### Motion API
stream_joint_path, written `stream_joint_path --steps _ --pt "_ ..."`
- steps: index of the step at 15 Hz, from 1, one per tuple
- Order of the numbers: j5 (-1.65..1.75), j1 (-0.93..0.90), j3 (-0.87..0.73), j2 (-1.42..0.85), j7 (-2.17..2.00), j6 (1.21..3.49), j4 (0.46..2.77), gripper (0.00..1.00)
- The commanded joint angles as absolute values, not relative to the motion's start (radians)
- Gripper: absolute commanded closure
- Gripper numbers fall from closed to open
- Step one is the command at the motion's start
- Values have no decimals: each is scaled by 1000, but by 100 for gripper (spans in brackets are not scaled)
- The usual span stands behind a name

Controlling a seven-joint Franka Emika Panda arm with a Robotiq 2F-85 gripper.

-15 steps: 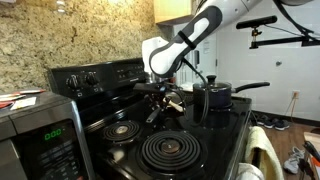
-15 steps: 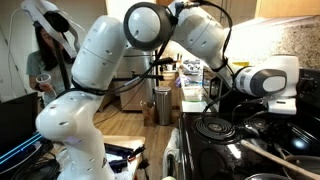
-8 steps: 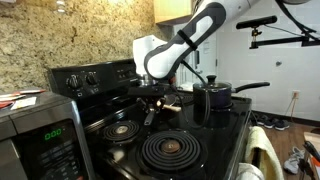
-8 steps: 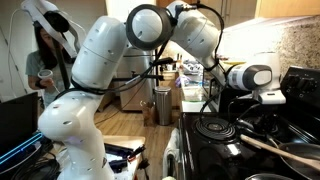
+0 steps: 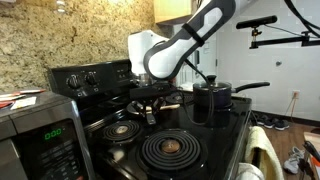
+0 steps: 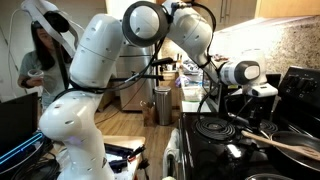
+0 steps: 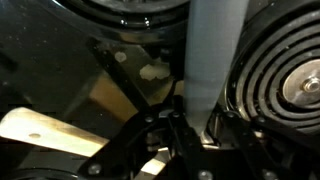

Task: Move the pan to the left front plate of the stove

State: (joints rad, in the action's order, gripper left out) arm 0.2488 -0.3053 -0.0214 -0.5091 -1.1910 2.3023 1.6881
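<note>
One step is in hand, by my reading: carrying the pan [image 5: 152, 108], which is at mid-frame over the stove [image 5: 215, 150] in an exterior view. The gripper [image 7: 190, 128] looks closed tight on its long handle [image 7: 205, 60] (the wooden spatula [image 7: 45, 128] shows lower left). Next it must centre the pan over the left front plate [image 5: 165, 150] and lower it level. The microwave [image 5: 30, 125] has green digits, reading 0:00.

The arm [image 5: 196, 30] reaches over, tool [image 5: 150, 108] pointing down.
</note>
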Motion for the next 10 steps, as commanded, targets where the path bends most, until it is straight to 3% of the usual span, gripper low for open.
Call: stream_joint_path --steps 1,10 --pt "267 -282 0 -385 -1039 2370 1859 93" --pt "211 -155 -2 -145 -555 2605 2210 93"
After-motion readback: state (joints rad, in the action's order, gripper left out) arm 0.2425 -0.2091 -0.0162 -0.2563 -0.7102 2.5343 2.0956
